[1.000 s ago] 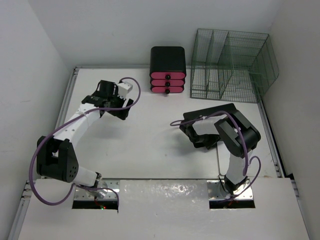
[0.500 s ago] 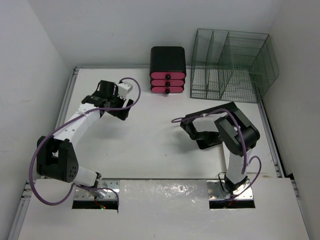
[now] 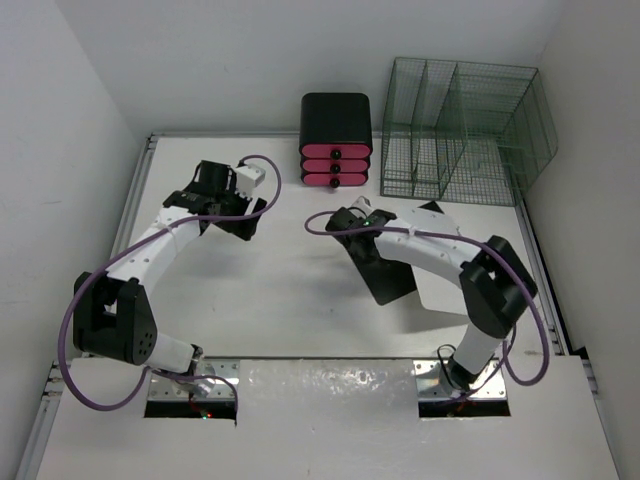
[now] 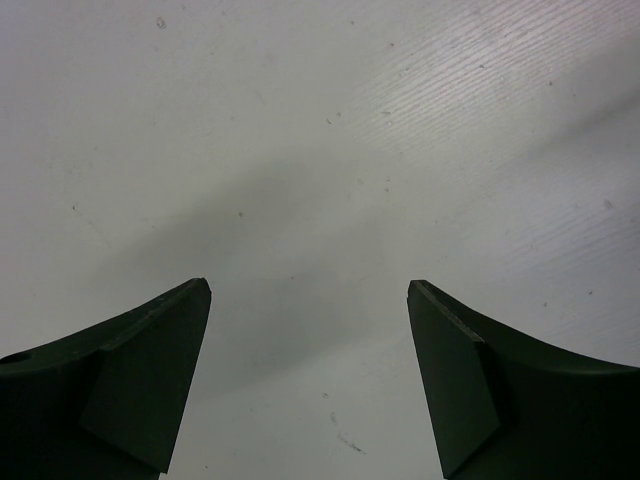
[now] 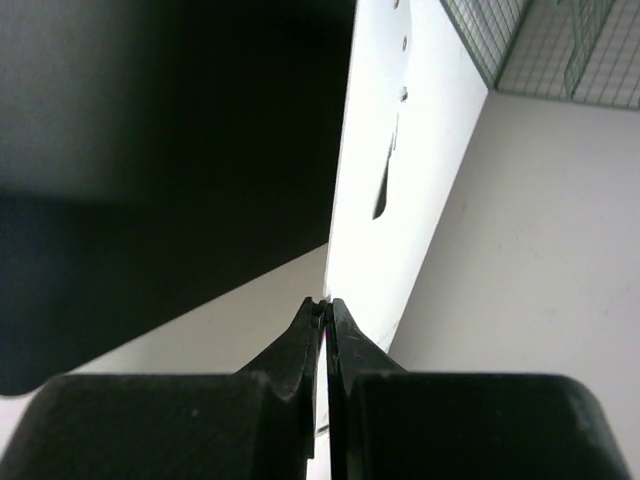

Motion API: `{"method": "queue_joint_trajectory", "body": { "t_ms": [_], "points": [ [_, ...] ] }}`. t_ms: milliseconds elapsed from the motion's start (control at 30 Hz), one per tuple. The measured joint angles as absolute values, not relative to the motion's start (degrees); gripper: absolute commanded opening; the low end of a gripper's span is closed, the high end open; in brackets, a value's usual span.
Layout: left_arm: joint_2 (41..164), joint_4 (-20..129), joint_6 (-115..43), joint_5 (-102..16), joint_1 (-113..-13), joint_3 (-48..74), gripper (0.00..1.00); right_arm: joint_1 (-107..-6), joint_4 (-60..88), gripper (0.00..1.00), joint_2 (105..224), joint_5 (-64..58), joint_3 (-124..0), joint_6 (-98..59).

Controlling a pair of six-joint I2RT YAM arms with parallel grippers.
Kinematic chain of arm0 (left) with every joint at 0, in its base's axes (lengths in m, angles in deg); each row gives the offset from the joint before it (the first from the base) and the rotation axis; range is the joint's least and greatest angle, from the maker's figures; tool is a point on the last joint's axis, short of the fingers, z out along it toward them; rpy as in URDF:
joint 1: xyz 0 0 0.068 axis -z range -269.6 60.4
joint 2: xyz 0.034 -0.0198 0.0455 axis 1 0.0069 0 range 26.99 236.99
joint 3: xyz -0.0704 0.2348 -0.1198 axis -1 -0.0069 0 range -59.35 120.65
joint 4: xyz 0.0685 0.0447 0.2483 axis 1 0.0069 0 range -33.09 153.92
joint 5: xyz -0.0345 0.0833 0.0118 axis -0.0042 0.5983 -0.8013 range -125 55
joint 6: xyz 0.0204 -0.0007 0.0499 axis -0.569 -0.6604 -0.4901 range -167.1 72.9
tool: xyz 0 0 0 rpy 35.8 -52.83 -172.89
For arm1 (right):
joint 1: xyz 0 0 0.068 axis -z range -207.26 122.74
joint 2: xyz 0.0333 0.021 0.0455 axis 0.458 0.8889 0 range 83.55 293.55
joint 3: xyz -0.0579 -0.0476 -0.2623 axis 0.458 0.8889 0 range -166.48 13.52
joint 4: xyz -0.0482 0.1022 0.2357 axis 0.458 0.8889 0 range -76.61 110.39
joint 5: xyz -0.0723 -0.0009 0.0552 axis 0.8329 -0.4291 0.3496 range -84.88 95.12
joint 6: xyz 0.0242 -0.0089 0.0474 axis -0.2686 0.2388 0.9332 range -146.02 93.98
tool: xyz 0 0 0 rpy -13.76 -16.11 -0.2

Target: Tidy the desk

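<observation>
On the white desk [image 3: 290, 300] a black folder [image 3: 385, 275] lies spread open right of centre, its white inner sheet [image 3: 445, 285] showing beside the dark cover. My right gripper [image 3: 346, 220] reaches left over it. In the right wrist view that gripper [image 5: 327, 303] is shut on a thin edge where the black cover [image 5: 150, 150] meets the white sheet [image 5: 400, 150]. My left gripper [image 3: 240, 225] hangs over the desk's far left part. The left wrist view shows it [image 4: 308, 290] open, with only bare desk [image 4: 320, 150] between its fingers.
A black box with three pink drawers [image 3: 337, 140] stands at the back centre. A green wire-mesh organizer [image 3: 460, 130] stands at the back right, also seen in the right wrist view [image 5: 560, 50]. Grey rails [image 3: 132, 210] line the desk's edges, with white walls close around.
My right gripper shut and swung left and away from the bases. The black folder, closed under the arm before, now lies open with its white sheet showing. The left arm has not moved.
</observation>
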State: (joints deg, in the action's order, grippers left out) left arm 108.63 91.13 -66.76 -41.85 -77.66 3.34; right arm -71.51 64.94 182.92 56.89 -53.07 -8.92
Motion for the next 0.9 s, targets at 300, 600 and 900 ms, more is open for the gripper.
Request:
{"method": "queue_joint_trajectory", "body": {
  "t_ms": [300,600,900],
  "points": [
    [108.5,91.1,-66.8,-41.5,-77.7,3.3,0.78,-70.8,65.9,0.00,172.8,51.9,-55.9,-15.8],
    [108.3,91.1,-66.8,-41.5,-77.7,3.3,0.78,-57.5,57.7,0.00,162.8,36.8,-49.6,-19.6],
    [108.3,91.1,-66.8,-41.5,-77.7,3.3,0.78,-54.4,55.2,0.00,163.3,28.8,-49.7,-23.1]
  ]
}}
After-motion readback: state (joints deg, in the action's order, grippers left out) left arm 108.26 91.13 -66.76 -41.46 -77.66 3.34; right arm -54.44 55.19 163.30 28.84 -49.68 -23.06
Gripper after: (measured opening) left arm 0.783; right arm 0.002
